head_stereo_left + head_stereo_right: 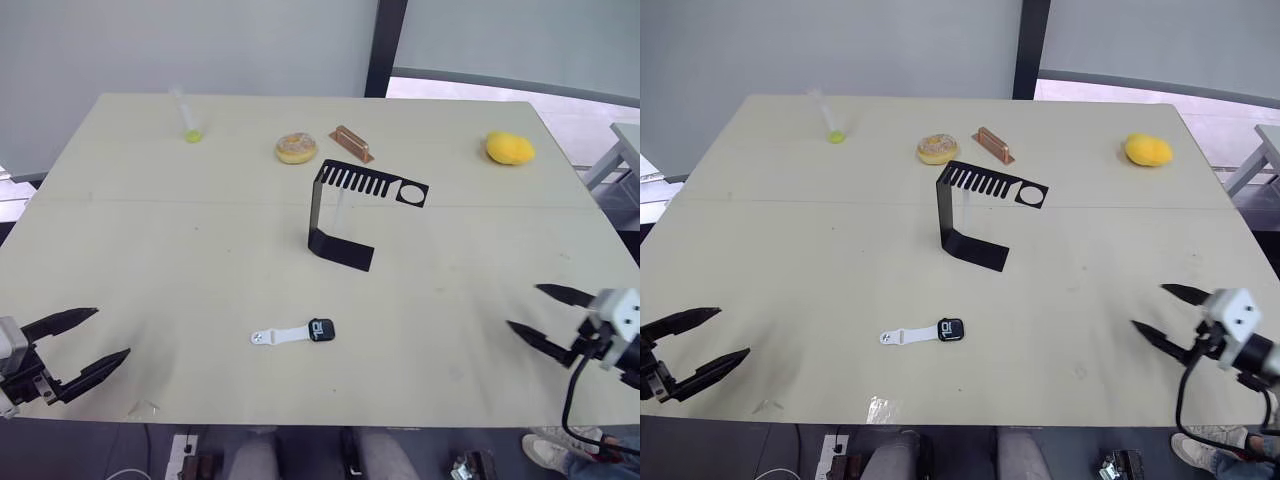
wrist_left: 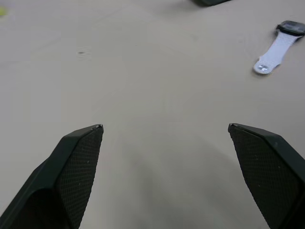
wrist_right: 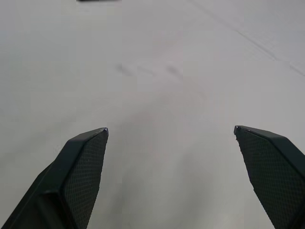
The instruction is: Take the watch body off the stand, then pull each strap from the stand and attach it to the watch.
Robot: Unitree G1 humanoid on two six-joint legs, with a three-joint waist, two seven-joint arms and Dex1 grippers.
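Left eye view shows the watch body already off the stand; it lies flat on the table at the near middle, with one white strap joined to its left side and stretched toward my left. From this I judge that the first step is done and one strap is attached. The second strap I cannot find for sure: there is a faint pale line behind the upright of the stand, under the comb plate, which may be it, but it is too thin to tell. So what is left, as I judge, is to pull that strap and fix it to the free right side of the watch. My left gripper hangs over the near left corner, fingers wide apart and holding nothing; my right gripper is over the near right side, also spread wide and empty. Both are well apart from the watch and close to the near edge of the table. Between me and the stand the table is bare, so there is open room to reach in. At the far side stand a donut, a copper block, a yellow fruit and a clear tube with green end, all behind the stand and away from my path.
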